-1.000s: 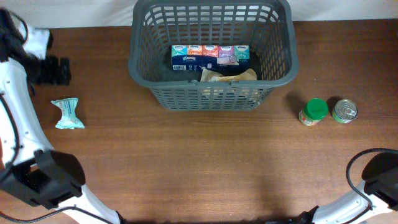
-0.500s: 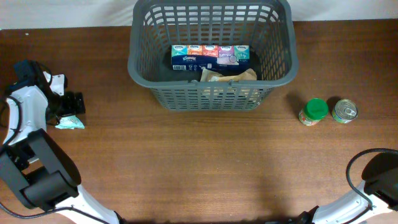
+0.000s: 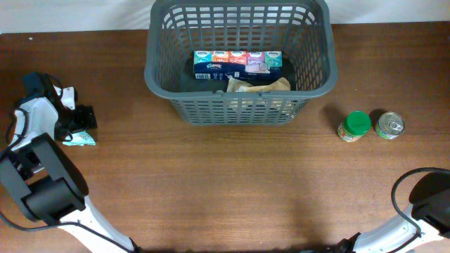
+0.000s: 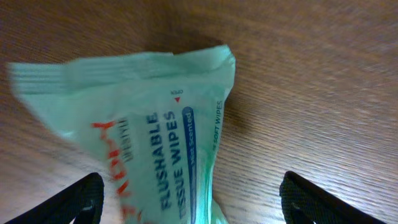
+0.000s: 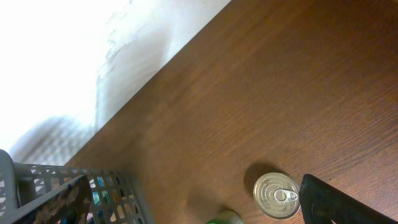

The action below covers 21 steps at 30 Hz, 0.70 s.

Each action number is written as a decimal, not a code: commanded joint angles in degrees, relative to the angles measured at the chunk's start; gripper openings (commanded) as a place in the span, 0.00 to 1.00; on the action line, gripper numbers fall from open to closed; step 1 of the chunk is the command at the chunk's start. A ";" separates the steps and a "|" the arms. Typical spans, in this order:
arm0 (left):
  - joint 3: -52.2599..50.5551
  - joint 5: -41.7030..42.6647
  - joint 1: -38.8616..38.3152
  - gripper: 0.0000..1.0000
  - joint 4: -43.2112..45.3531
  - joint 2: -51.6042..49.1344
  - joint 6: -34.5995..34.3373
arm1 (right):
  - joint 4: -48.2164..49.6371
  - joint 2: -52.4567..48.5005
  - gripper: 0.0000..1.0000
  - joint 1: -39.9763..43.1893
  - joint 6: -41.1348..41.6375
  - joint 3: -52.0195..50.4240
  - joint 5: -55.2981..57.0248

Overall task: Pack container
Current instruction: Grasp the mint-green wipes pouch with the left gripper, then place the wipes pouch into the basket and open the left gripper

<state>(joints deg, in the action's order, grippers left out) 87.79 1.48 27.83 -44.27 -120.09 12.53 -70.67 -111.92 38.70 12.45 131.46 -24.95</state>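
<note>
The dark grey basket stands at the back centre. It holds a row of tissue packs and a crumpled brown bag. A light green pack of flushable wipes lies on the table at the far left. My left gripper is right over it. In the left wrist view the open fingers straddle the wipes pack, starting to close on it. My right gripper is open and empty, high up to the right of the tin can, with the basket at its left.
A green-lidded jar and the small tin can stand side by side right of the basket. The jar's lid just shows in the right wrist view. The right arm's base sits at the front right corner.
My left arm has swung in from the far left edge and brought its open gripper down over the wipes pack. The pack, basket, jar and can have not moved.
</note>
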 commanded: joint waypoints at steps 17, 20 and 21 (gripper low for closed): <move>18.23 2.27 -0.13 0.02 -13.99 -1.62 -0.70 | -0.04 0.24 0.99 -0.04 0.04 0.66 -0.04; 32.81 7.85 -1.05 0.02 -21.88 -0.72 -0.68 | -0.04 0.24 0.99 -0.04 0.04 0.66 -0.04; 39.47 11.63 -1.49 0.02 -24.41 -0.22 -0.63 | -0.07 0.24 0.99 -0.04 0.04 0.66 -0.04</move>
<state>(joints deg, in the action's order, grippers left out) 111.98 4.16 27.55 -64.05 -122.80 11.92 -70.67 -111.92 38.70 12.45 131.46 -24.95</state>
